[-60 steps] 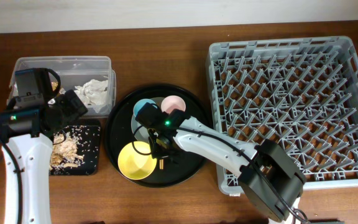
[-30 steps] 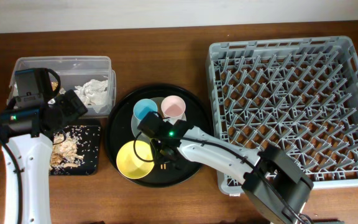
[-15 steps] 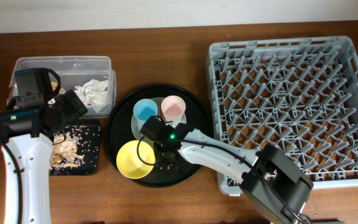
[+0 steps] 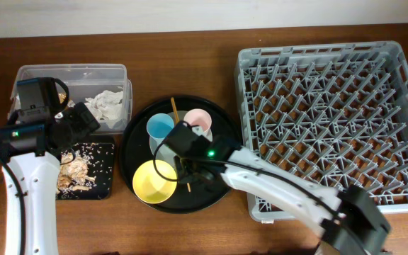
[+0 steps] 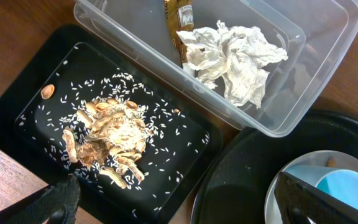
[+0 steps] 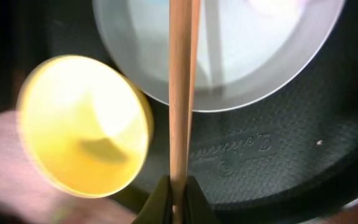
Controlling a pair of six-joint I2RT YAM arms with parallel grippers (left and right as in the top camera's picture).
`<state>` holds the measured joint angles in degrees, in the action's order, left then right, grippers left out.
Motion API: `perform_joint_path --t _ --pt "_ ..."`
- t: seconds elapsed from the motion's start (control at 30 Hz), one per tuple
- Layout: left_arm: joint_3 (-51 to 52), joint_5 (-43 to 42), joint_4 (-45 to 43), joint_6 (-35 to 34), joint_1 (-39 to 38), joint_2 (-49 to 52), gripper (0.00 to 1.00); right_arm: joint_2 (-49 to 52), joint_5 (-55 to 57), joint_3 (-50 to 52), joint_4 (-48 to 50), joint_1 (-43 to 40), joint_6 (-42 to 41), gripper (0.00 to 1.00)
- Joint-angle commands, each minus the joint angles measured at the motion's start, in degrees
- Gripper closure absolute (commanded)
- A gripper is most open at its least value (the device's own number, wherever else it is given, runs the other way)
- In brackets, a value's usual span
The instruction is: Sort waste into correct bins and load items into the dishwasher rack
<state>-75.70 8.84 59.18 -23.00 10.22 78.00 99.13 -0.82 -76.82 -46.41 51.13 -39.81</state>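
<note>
My right gripper point(image 4: 188, 168) point(image 6: 178, 186) is shut on the pair of wooden chopsticks point(image 4: 174, 110) point(image 6: 180, 93) and holds them above the round black tray. Below them are the yellow bowl point(image 4: 154, 180) point(image 6: 82, 124), the grey-green plate point(image 4: 152, 144) point(image 6: 253, 62), the light-blue cup point(image 4: 160, 126) point(image 5: 347, 190) and the pink cup point(image 4: 198, 119). My left gripper point(image 4: 83, 120) point(image 5: 179, 205) is open and empty above the shallow black tray point(image 4: 106, 178) point(image 5: 17, 81), which holds food scraps point(image 4: 76, 170) point(image 5: 114, 137). The napkin point(image 4: 107, 104) point(image 5: 235, 56) and gold foil wrapper point(image 5: 180, 15) lie in the clear box point(image 4: 69, 73) point(image 5: 316, 37).
The grey dishwasher rack point(image 4: 331, 120) stands at the right, with no items in it. The large round black tray point(image 4: 133, 152) sits between the bins and the rack. Rice grains are scattered in the shallow tray.
My right gripper has risen off the round tray with the chopsticks; their far end now shows between the cups. The left arm has not moved.
</note>
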Motion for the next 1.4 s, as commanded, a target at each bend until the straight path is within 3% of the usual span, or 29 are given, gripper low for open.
perform_joint_path --t 0.0,0.1,0.23,0.47,0.53,0.8,0.93,1.03,1.17,1.23,1.37 --pt "-0.7 0.0 0.1 0.1 0.2 -0.5 0.01 -10.7 1.5 -2.2 -3.6 -6.7 7.7 0.96" --pt "-0.7 0.0 0.1 0.1 0.2 -0.5 0.01 -17.3 1.5 -2.2 -11.2 -20.9 14.9 0.96" --pt "-0.7 0.0 0.1 0.1 0.2 -0.5 0.01 -14.2 -1.6 -2.2 -15.5 -34.2 23.4 0.96" --pt "-0.7 0.0 0.1 0.1 0.3 -0.5 0.01 -0.9 -3.3 -2.2 -14.3 -35.0 26.1 0.96" --pt "-0.7 0.0 0.1 0.1 0.3 -0.5 0.01 1.5 -9.4 -2.2 -12.9 -35.0 29.4 0.95" --pt "-0.7 0.0 0.1 0.1 0.3 -0.5 0.01 1.6 -12.1 -2.2 -13.6 -35.0 30.3 0.81" --pt "-0.7 0.0 0.1 0.1 0.3 -0.5 0.01 0.9 -12.2 -3.6 -14.9 -35.1 29.5 0.80" --pt "-0.7 0.0 0.1 0.1 0.3 -0.5 0.01 -2.6 -14.8 -13.3 -22.7 -32.9 28.8 0.78" --pt "-0.7 0.0 0.1 0.1 0.3 -0.5 0.01 -2.3 -20.8 -12.6 -20.1 -22.1 27.9 0.76" --pt "-0.7 0.0 0.1 0.1 0.3 -0.5 0.01 -1.0 -17.0 -10.0 -14.1 -13.6 22.7 0.69" --pt "-0.7 0.0 0.1 0.1 0.3 -0.5 0.01 3.2 -4.5 -6.5 -7.3 -4.2 12.9 0.67"
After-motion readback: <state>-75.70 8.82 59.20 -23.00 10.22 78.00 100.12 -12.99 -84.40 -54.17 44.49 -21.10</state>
